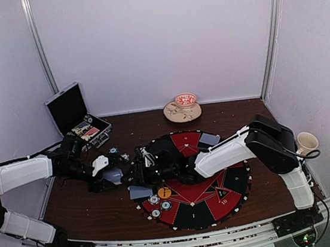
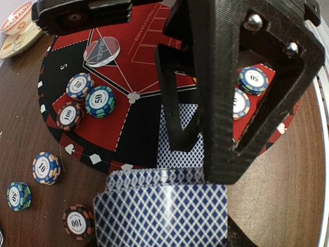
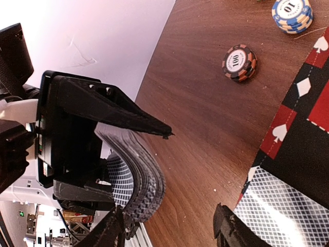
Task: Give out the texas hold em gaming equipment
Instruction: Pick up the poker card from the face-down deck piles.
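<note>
My left gripper (image 1: 108, 174) is shut on a bent deck of blue-backed playing cards (image 2: 159, 211), held just left of the round mat (image 1: 223, 204). The deck also shows in the right wrist view (image 3: 141, 177). My right gripper (image 3: 169, 234) is open and reaches across the mat to the deck, with one finger (image 3: 110, 231) next to the deck's edge. It is empty. One card (image 2: 180, 136) lies face down at the mat's edge, also visible from above (image 1: 140, 191). Another card (image 1: 209, 139) lies at the mat's far side. Poker chips (image 1: 157, 204) and an orange disc (image 1: 164, 192) sit on the mat.
Loose chips (image 1: 119, 153) lie on the wood left of the mat, among them a "100" chip (image 3: 239, 63). An open black case (image 1: 77, 116) stands at the back left. A red bowl (image 1: 185, 100) sits at the back centre and a mug (image 1: 306, 142) at the right.
</note>
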Controlling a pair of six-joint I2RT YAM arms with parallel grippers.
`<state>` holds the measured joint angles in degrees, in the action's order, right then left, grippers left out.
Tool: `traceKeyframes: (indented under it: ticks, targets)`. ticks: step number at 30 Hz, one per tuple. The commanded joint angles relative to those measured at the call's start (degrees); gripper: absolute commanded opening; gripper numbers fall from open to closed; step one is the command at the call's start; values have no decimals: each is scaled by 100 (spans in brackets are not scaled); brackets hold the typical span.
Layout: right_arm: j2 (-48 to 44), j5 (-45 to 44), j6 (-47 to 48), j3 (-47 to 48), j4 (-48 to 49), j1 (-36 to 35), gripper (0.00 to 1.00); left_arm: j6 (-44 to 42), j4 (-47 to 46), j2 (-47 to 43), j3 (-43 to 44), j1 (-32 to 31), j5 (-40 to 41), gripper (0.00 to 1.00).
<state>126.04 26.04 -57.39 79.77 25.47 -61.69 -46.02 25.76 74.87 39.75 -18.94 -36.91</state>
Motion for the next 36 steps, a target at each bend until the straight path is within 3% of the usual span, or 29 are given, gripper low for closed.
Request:
traceKeyframes:
  ticks: [1,12,27,36]
  targets:
    - [236,251,-258,367,414,-45,61,-93,-9,-122,-42,27,-184,52]
    - [432,174,-386,611,433,-63,61,-116,5,-105,-46,27,-203,52]
    - [995,206,-268,1572,-433,-80,63,-141,2,-42,-37,32,-203,52]
    - [969,-211,-27,1631,-1131,-64,60,-137,8,-60,-46,27,-214,52]
